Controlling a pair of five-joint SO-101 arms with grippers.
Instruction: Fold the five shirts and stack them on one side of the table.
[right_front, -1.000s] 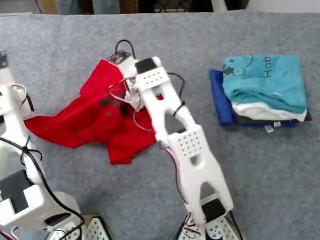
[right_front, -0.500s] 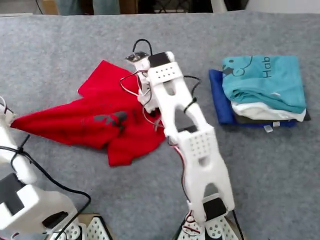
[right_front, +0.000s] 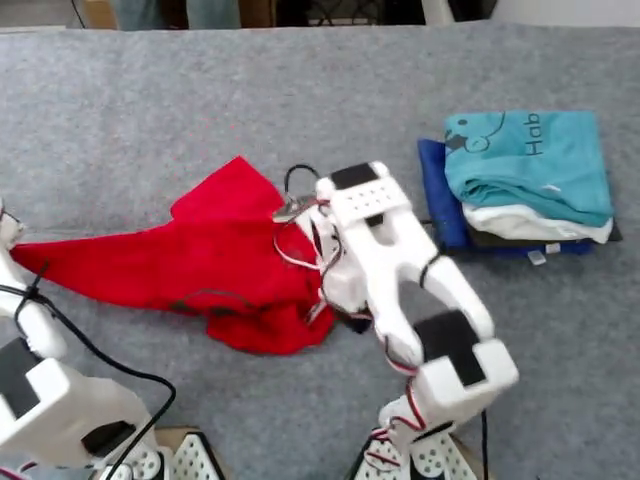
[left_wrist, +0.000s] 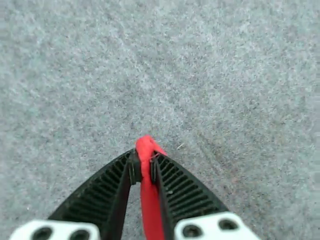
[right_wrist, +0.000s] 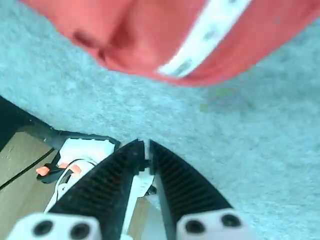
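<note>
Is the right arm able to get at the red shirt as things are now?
Probably yes. The right gripper hangs close to the red shirt, with bare table between them. Its jaws are shut and empty, so it would have to open first. The left gripper pinches the shirt's other end.

right gripper (right_wrist: 147, 146): black ridged jaws closed to a hairline gap, nothing between them
red shirt (right_wrist: 125, 35): bunched fold, blurred, apart from the jaws; contact with the surface unclear
white strip (right_wrist: 205, 32): runs diagonally across the shirt fabric
surface (right_wrist: 260, 125): grey, felt-like
dark edge (right_wrist: 30, 125): borders the surface near the jaw tips
white part (right_wrist: 82, 152): past that edge, orange pieces (right_wrist: 45, 171) on it
wooden board (right_wrist: 20, 160): beside the white part
</note>
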